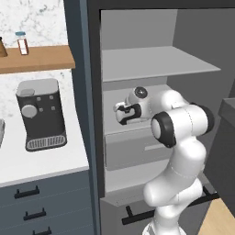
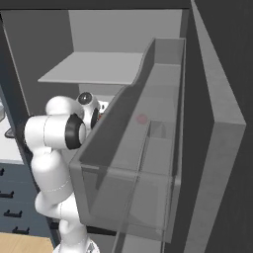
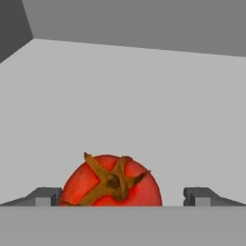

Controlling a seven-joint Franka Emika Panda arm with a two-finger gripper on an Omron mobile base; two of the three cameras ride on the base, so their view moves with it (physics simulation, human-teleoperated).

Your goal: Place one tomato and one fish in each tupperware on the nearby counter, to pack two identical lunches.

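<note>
Inside the big grey fridge [image 1: 137, 64] we reach our white arm [image 1: 179, 151] in past a flat, smooth shelf [image 1: 156, 62]. Beside the fridge sits the white table [image 1: 41, 160] with a dark coffee machine [image 1: 40, 114] on it. A wooden wall shelf [image 1: 36, 57] hangs above that, with a small jar [image 1: 21, 43] on top.

Our claw [image 3: 122, 198] is spread wide. It holds nothing yet. Its two dark fingertips [image 3: 45, 197] stand on each side of the tomato [image 3: 111, 181], and the one on one side looks very close to it, maybe touching.

We find the tomato on a pale grey fridge floor, right between the tips. It is round, shiny and red, with a dry brown star of a stem on top. We judge it would feel smooth and a bit slippery.

What could go wrong? We think the tomato could roll away, because it is a ball and the floor is flat and smooth. A bump from the near tip could push it. If we squeeze off to one side, it may pop out. If we squeeze too hard, it might squash.
</note>
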